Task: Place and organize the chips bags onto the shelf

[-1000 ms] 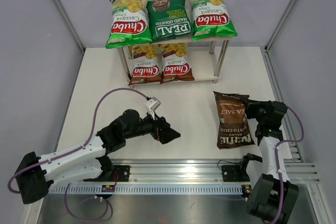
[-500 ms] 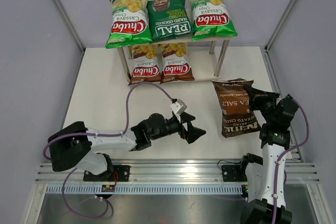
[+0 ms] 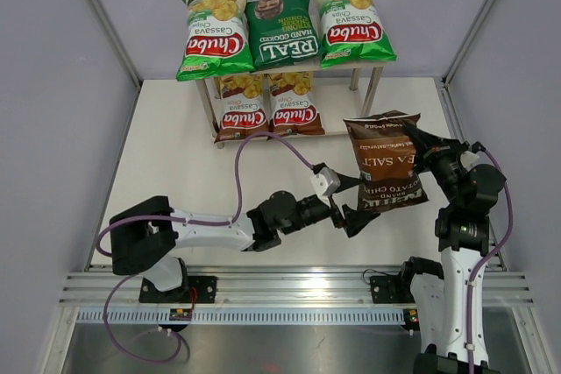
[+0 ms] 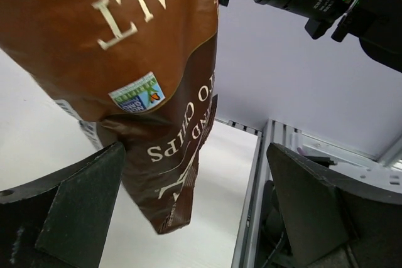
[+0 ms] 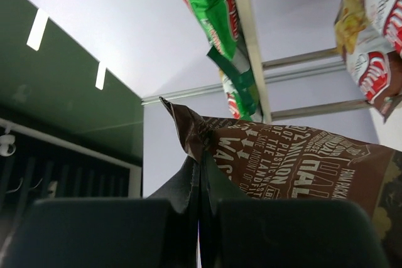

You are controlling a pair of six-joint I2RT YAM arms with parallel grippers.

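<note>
The right hand (image 3: pixel 420 146) is clamped on the Kettle sea salt bag (image 3: pixel 383 165), its 2 fingers pressed together over the crimped seam at the bag's right edge. In the right wrist view that seam stands pinched between the fingers (image 5: pixel 169 230). The bag hangs tilted at the right of the scene, near the shelf (image 3: pixel 372 101) and a little to the right of it. It appears lifted off the white surface (image 3: pixel 175 146), with its printed face toward the overhead camera.

The left hand (image 3: pixel 351 202) reaches across from the left with its fingers spread wide apart, gripping nothing. It sits just beside the bag's near lower end. From the left wrist the brown bag fills the space ahead and its bottom corner dips between the 2 dark fingers (image 4: pixel 75 208). Whether either finger touches the bag I cannot tell.

The shelf stands at the far middle of the surface. On its top tier are 3 bags in a row: a light-green Chuba bag (image 3: pixel 215 34) at the left, the dark-green REAL bag (image 3: pixel 282 28) in the middle, and a second light-green Chuba bag (image 3: pixel 353 22) at the right. On the lower tier, 2 brown bags stand side by side and touching, the left brown Chuba bag (image 3: pixel 243 108) and the right brown Chuba bag (image 3: pixel 295 103), taking its left and middle parts.
</note>
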